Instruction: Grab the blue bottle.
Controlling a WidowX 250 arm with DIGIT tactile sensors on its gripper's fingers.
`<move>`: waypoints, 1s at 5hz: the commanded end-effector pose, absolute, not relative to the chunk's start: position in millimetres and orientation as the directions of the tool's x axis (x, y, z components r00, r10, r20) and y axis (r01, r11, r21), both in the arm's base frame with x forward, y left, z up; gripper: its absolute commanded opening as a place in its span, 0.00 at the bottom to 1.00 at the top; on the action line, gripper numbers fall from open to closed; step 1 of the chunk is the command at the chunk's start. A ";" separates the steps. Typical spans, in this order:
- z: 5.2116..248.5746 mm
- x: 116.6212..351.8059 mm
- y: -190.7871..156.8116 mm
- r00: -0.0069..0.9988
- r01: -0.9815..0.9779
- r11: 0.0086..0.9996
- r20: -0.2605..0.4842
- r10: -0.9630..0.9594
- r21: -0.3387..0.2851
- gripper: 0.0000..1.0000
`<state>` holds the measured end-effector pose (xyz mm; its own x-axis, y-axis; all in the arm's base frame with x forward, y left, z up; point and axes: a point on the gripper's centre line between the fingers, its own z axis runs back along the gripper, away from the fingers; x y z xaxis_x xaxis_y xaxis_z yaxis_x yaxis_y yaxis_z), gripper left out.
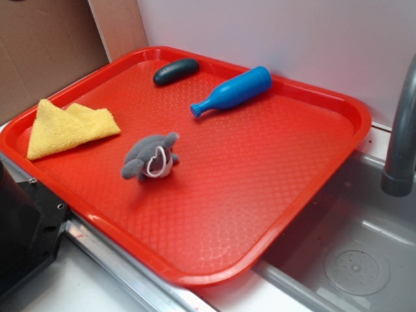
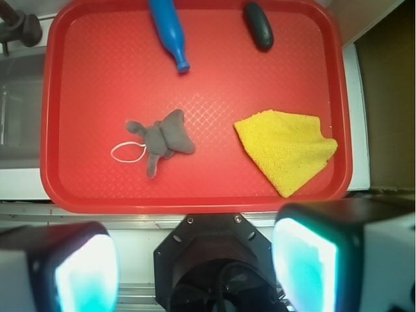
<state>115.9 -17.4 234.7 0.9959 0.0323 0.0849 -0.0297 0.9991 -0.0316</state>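
Blue bottle (image 1: 233, 91) is seen lying on its side at the upper middle of the exterior frame, on the red tray (image 1: 312, 162), neck aimed toward the tray centre, base close to the far rim. In the wrist view it is cut off by the top edge, left of centre. Nothing is gripped yet; the whole approach and grasp are judged still to be done.

Gripper (image 2: 195, 266) is shown at the bottom of the wrist frame, held back over the near tray edge, well apart from the bottle, camera looking straight down. Jaws are spread wide, nothing held between them.

Other items noted on the tray:
- dark green oval (image 1: 175, 71), left of the bottle
- grey plush toy (image 1: 151, 156), mid-tray
- yellow cloth (image 1: 68, 127), left

A sink (image 1: 357, 260) is visible at lower right.
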 end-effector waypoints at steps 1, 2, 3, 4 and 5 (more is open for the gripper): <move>234.7 115.9 -17.4 0.996 -0.030 0.999 0.085 0.032 -0.032 1.00; 222.3 136.5 -17.4 0.987 -0.068 0.997 0.143 0.070 -0.018 1.00; 209.8 159.1 -20.3 0.978 -0.079 0.997 0.195 0.074 0.017 1.00; 193.4 186.1 -22.8 0.971 -0.086 0.996 0.225 0.084 0.000 1.00; 174.4 220.1 -23.0 0.960 -0.110 0.994 0.261 0.105 0.006 1.00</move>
<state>217.3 -24.8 161.9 0.9717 0.0907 0.2183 -0.0970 0.9951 0.0182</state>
